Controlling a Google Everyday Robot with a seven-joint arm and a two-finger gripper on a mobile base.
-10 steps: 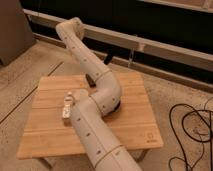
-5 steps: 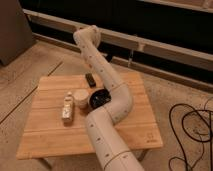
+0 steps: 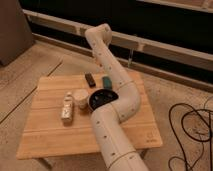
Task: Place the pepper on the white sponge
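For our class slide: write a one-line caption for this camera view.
White arm arcs over wooden table bearing white bottle, beige cup, black bowl; claw out of view.

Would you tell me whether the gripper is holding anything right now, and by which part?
It cannot be told: the gripper itself is out of view, with only the arm showing above the wooden table.

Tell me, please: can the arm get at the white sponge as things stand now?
It cannot be told. The thing left of the beige cup is a white bottle, and the white sponge cannot be made out. The gripper is high, at the end of the arm, over the far side of the table.
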